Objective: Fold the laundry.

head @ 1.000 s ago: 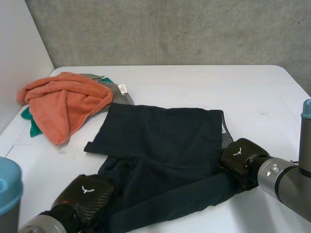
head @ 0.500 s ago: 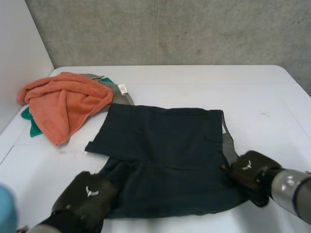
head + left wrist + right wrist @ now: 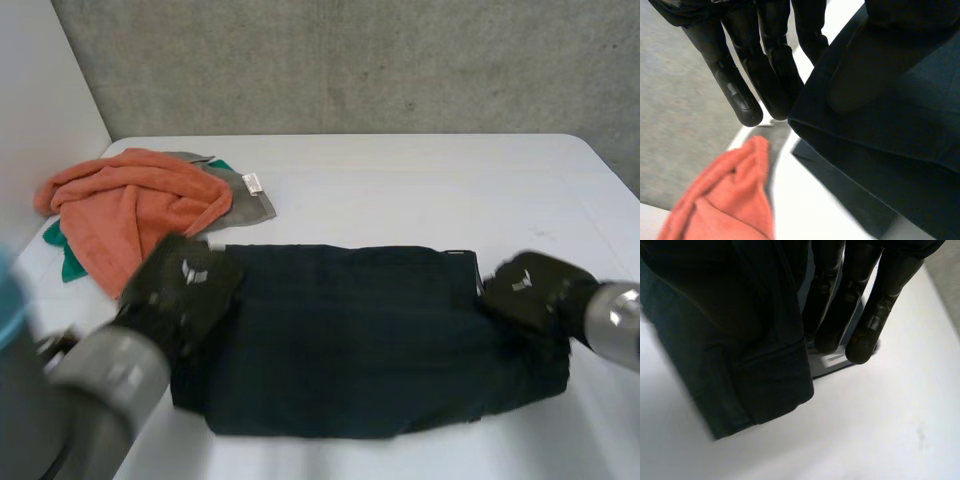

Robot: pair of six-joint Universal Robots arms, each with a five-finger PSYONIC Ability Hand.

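A pair of dark navy shorts (image 3: 350, 340) is being folded in half on the white table (image 3: 420, 190), its near edge held up in the air, a long band across the middle. My left hand (image 3: 185, 290) is at the band's far left corner and pinches the upper layer (image 3: 890, 115) between its straight fingers (image 3: 740, 95) and the thumb, which the cloth covers. At the far right corner my right hand (image 3: 530, 290) holds the top layer (image 3: 730, 330) the same way, fingers (image 3: 875, 305) straight and pointing down at the table. A white label (image 3: 832, 360) peeks out at its fingertips.
A heap of an orange towel (image 3: 125, 215), a grey cloth (image 3: 245, 195) and a green cloth (image 3: 68, 262) sits at the far left, close to my left hand. The orange towel (image 3: 730, 200) lies just beyond that hand's fingertips. A white wall (image 3: 40, 120) bounds the left side.
Both hands have carried the shorts' near edge up and away from me toward the far edge, but have not yet laid it down. The left hand closed on the cloth during this.
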